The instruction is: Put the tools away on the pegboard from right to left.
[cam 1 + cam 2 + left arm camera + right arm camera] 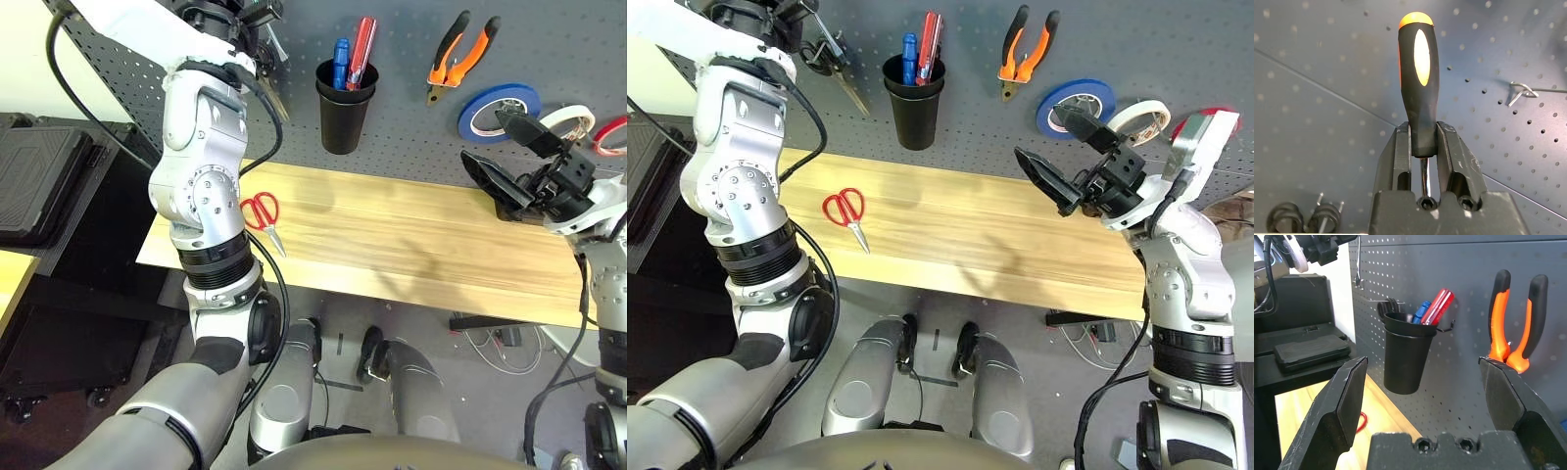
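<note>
A light wooden tabletop (pixel 1019 235) with visible lengthwise grain stood directly against the foot of the dark grey pegboard (pixel 1176 49). One item lay on its surface: the red-handled scissors (pixel 845 211), flat, near the left end and towards the front edge, handles towards the pegboard and closed blades pointing towards the front edge. They lay apart from the tabletop's edges and touched nothing else.

A blue tape roll (pixel 500 111) and a red tape roll (pixel 613 135) hang above a light wooden tabletop (pixel 411 240), with a black case (pixel 39 181) on a side surface.
</note>
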You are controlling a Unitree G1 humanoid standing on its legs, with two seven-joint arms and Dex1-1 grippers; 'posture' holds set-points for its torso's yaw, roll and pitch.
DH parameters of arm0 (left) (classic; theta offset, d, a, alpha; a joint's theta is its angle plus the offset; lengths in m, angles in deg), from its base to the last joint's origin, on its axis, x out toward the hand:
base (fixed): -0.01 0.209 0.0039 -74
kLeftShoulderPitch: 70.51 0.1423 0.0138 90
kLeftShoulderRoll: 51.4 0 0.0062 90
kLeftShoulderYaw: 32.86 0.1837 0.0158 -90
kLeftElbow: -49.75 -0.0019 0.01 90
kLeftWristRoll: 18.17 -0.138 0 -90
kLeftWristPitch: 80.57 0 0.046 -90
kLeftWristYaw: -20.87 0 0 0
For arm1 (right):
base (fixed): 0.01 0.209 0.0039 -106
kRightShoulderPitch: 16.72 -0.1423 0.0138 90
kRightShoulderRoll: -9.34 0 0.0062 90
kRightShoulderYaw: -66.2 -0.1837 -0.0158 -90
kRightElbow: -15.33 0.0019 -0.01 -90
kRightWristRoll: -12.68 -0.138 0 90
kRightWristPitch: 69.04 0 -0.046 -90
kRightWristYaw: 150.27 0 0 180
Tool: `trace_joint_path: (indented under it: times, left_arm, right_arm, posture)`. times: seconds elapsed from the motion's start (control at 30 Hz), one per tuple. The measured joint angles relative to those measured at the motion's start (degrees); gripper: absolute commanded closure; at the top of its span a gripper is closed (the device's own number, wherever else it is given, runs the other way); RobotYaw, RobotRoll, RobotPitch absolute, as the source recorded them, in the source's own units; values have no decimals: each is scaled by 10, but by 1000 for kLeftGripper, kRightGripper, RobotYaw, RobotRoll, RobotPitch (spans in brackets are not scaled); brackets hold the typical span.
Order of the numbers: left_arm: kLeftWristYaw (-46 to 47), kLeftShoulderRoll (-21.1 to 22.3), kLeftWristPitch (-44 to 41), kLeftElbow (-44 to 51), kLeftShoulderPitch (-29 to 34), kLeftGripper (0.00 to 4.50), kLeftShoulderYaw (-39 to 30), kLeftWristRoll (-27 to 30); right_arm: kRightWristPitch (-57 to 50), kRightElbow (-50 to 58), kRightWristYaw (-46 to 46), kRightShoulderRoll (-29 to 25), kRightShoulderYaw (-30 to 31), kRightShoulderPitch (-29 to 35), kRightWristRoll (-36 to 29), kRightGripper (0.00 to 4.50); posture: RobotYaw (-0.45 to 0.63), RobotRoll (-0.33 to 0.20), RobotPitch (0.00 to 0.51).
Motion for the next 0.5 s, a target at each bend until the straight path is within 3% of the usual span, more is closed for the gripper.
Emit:
trace_joint_path:
  times: [0.5]
  left_arm:
    - [-27, -35, 121, -160, -44, 3927, 39, -9]
  right_arm:
    - [5, 0, 14, 6, 7, 3, 22, 0]
  posture:
    - [165, 0, 188]
